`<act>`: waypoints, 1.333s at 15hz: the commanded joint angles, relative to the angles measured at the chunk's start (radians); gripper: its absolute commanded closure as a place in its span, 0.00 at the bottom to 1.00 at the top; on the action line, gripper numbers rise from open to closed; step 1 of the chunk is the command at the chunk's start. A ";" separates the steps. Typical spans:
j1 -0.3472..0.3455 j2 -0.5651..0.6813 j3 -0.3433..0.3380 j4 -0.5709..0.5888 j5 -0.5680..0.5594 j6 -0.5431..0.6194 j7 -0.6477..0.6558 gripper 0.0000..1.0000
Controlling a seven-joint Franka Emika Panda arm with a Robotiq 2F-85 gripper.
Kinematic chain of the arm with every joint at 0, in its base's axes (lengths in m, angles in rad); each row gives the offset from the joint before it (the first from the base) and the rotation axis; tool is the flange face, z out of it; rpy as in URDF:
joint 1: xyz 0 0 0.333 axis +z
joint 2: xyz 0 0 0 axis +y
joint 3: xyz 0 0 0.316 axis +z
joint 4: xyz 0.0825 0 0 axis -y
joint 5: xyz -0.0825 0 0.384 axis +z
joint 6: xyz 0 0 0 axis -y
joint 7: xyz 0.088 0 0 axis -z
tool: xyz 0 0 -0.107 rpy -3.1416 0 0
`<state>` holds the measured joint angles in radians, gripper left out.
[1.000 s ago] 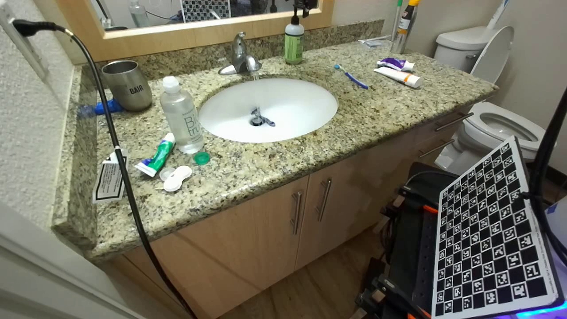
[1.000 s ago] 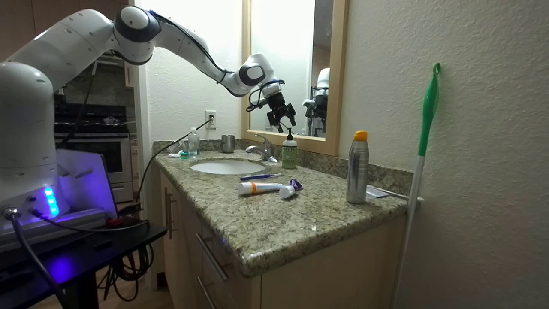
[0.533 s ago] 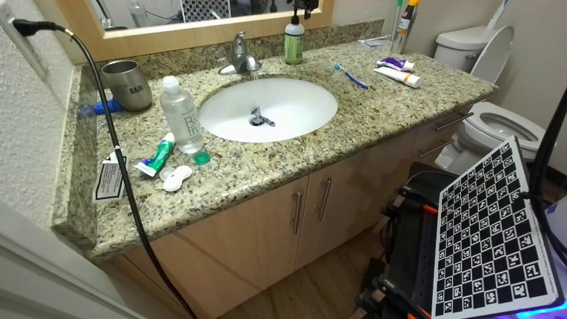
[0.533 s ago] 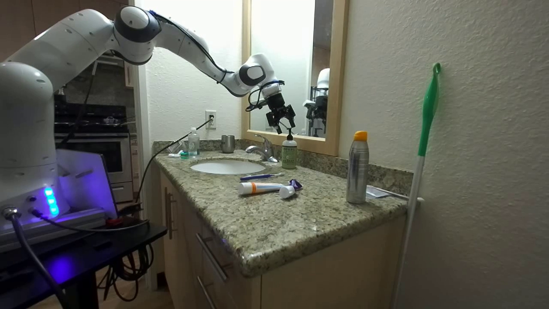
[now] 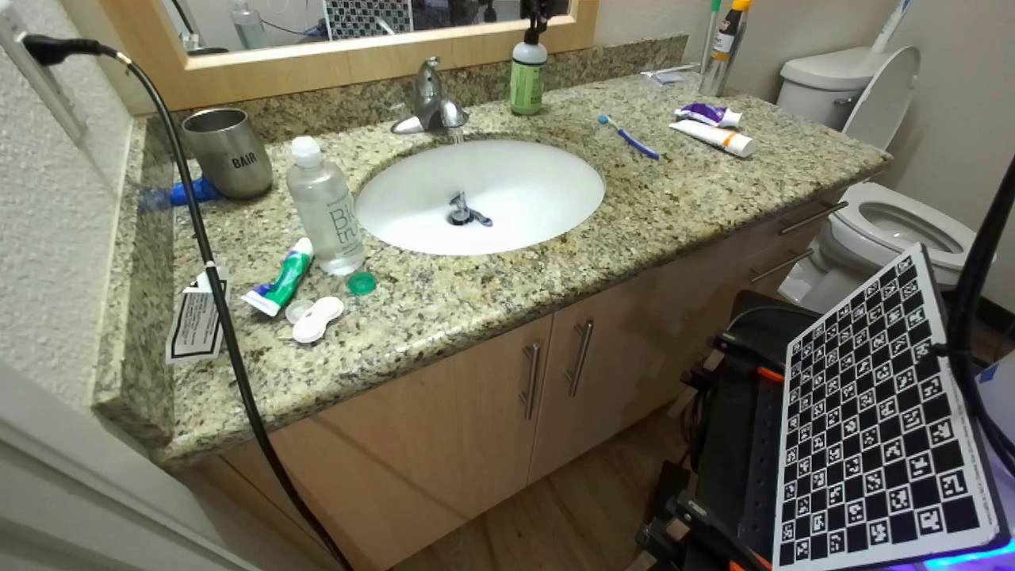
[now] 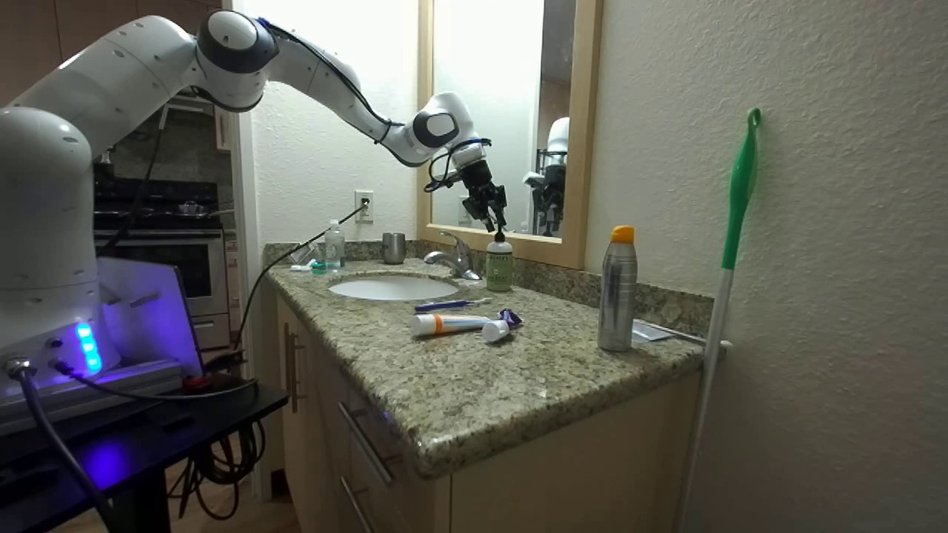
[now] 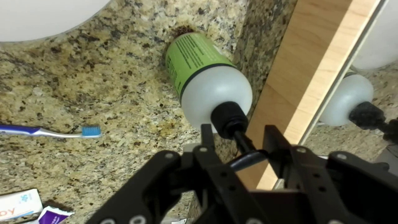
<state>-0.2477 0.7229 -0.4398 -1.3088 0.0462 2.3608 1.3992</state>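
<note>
A soap bottle with a green label, a white shoulder and a black pump stands on the granite counter, seen in both exterior views. My gripper reaches down over the pump, its jaws partly closed with a gap between them. The pump head lies across that gap. It appears to meet the right-hand finger, while the left-hand finger hides the spout's end, so a firm hold cannot be made out. In an exterior view the bottle leans slightly, and the gripper is cut off at the top.
The mirror frame runs close beside the bottle. A faucet and sink lie to one side. Nearby are a toothbrush, toothpaste tubes and a spray can. A clear bottle and steel cup stand beyond the sink.
The jaws have drawn in around the pump from wide apart. In an exterior view, the bottle's top has shifted slightly right. The arm has hardly moved.
</note>
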 commanded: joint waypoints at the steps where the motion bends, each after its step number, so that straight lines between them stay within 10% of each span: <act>1: -0.002 0.001 0.002 0.008 0.007 0.000 0.007 0.82; 4: -0.003 0.002 0.002 0.009 0.008 0.003 0.007 0.99; 9: -0.002 0.002 0.002 0.010 0.006 0.011 0.005 1.00; 10: -0.001 0.002 0.001 0.007 0.002 0.025 0.000 0.74; 20: 0.006 0.017 -0.002 0.044 0.021 0.278 0.030 0.09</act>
<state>-0.2476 0.7132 -0.4051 -1.2890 0.0904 2.5663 1.3960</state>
